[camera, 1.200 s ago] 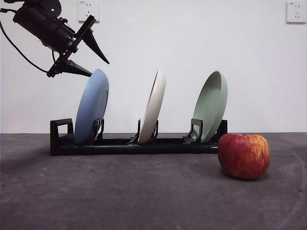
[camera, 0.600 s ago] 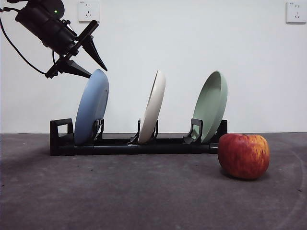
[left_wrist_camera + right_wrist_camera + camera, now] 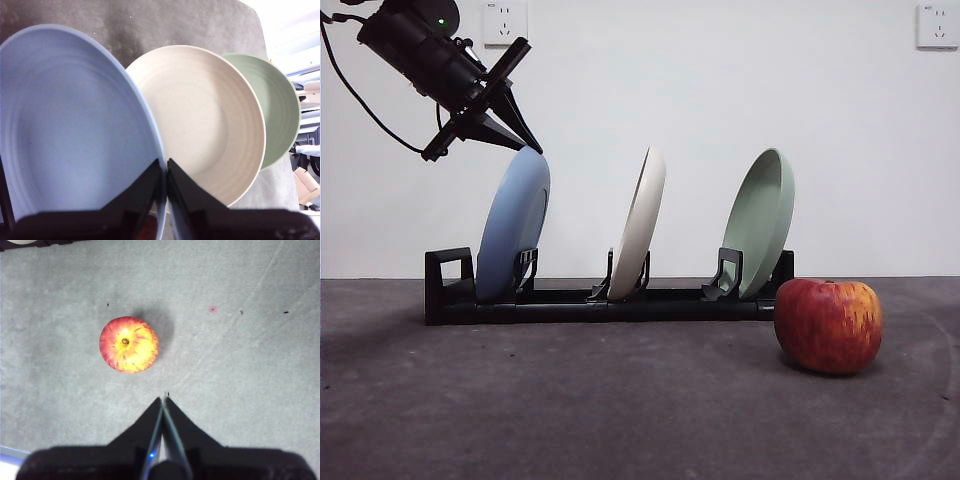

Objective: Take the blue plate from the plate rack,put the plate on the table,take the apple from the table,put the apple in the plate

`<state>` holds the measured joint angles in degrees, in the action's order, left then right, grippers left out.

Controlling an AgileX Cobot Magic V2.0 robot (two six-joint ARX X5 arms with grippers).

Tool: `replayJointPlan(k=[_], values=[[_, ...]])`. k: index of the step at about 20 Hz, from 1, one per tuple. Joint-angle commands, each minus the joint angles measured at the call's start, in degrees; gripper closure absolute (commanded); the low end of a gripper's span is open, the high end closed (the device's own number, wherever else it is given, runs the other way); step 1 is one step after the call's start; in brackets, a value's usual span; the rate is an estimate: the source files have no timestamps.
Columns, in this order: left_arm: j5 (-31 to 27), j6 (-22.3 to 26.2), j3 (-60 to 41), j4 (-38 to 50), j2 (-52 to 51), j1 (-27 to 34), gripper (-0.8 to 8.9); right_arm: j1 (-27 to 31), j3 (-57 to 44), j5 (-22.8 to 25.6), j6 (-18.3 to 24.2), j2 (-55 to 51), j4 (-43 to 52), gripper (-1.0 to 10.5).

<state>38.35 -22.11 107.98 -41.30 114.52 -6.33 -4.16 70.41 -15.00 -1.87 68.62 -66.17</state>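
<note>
The blue plate (image 3: 512,225) stands on edge in the left slot of the black plate rack (image 3: 570,300). My left gripper (image 3: 533,148) comes down from the upper left and is shut on the plate's top rim. In the left wrist view its jaws (image 3: 165,162) pinch the rim of the blue plate (image 3: 75,130). The red apple (image 3: 828,325) rests on the grey table (image 3: 620,400), in front of the rack's right end. My right gripper (image 3: 163,399) hangs shut above the table, with the apple (image 3: 129,344) a short way ahead of its tips.
A cream-white plate (image 3: 638,225) stands in the rack's middle slot and a pale green plate (image 3: 760,220) in the right one. Both plates show beyond the blue one in the left wrist view (image 3: 200,120) (image 3: 275,105). A white wall stands behind the rack.
The left gripper's jaws have gone from spread above the blue plate's rim to shut on it. The plate's top has shifted slightly to the right.
</note>
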Motion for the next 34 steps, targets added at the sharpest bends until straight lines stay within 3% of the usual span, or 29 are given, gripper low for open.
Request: replayJointPlan(k=[1, 6, 13, 19, 22, 27, 34], values=[[1.33, 1.22, -0.2, 0.63, 0.2, 0.85, 8.19, -0.13, 0.24, 0.02, 0.35, 0.24, 0.13, 9.5], [5.88, 1.07, -0.2, 0.59, -1.03, 1.86, 8.19, -0.13, 0.24, 0.02, 0.33, 0.24, 0.15, 9.5], [5.99, 1.81, -0.2, 0.98, -7.28, 2.82, 8.19, -0.13, 0.24, 0.02, -0.46, 0.24, 0.13, 9.5], [6.01, 8.41, -0.2, -1.42, -18.38, -0.04, 8.2, -0.13, 0.24, 0.02, -0.96, 0.24, 0.15, 9.5], [5.88, 16.83, -0.2, -8.83, -24.55, -3.21, 8.2, -0.13, 0.22, 0.02, -0.96, 0.24, 0.15, 9.5], [-4.55, 31.43, -0.2, -25.07, -31.36, -11.8, 8.19, -0.13, 0.13, 0.02, -0.98, 0.24, 0.37, 9.5], [-18.25, 32.65, -1.51, -34.18, -32.37, -25.88, 8.2, -0.13, 0.13, 0.02, -1.18, 0.24, 0.83, 9.5]])
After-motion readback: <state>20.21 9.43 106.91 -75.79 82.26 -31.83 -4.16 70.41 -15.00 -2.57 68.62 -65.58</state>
